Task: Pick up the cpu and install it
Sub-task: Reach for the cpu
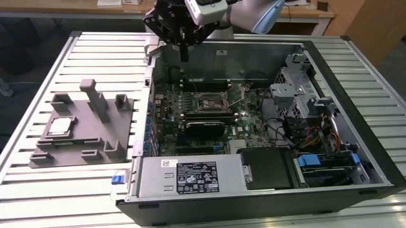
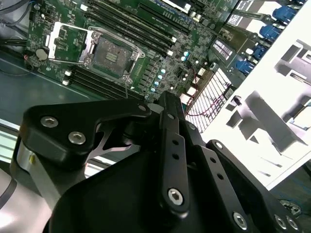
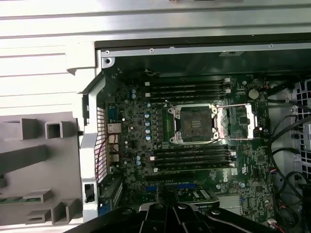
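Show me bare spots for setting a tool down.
Free: ribbed pale metal tabletop between the grey plastic fixture block and the near edge in the exterior view, also beyond the block. Crowded: the open black computer case, packed with green motherboard, cables.

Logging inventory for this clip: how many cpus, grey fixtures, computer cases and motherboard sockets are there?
cpu: 1
grey fixture: 1
computer case: 1
motherboard socket: 1
Total: 4
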